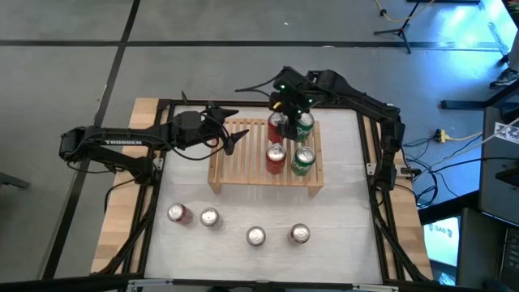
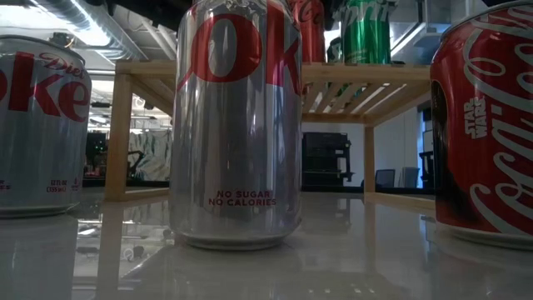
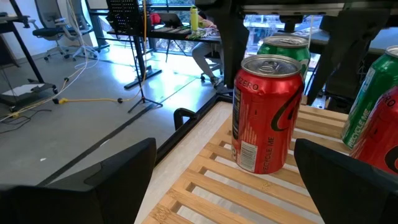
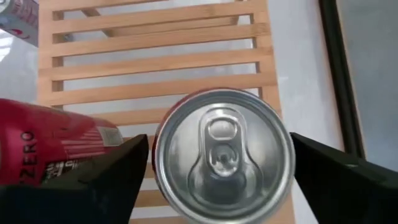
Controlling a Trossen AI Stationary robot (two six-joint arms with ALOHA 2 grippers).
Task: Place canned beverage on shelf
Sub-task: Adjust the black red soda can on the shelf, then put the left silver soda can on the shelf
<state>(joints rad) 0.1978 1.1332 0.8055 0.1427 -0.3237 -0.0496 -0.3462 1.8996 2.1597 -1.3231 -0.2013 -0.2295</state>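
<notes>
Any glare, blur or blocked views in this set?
Low view: the silver can fills the middle and hides part of the shelf; the glossy table mirrors the cans. Left wrist view: bright windows behind, red can sharp. Right wrist view: can top sharp, with the fingers as dark blurs. High view: even light, blue glow at top right.

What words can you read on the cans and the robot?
"NO SUGAR NO CALORIES": middle silver can, low view.
"STAR WARS": red can at the right, low view.
"ZERO": red can on the shelf.
"TROSSEN": left arm.
Small print on the cans: mostly too small to read.
</notes>
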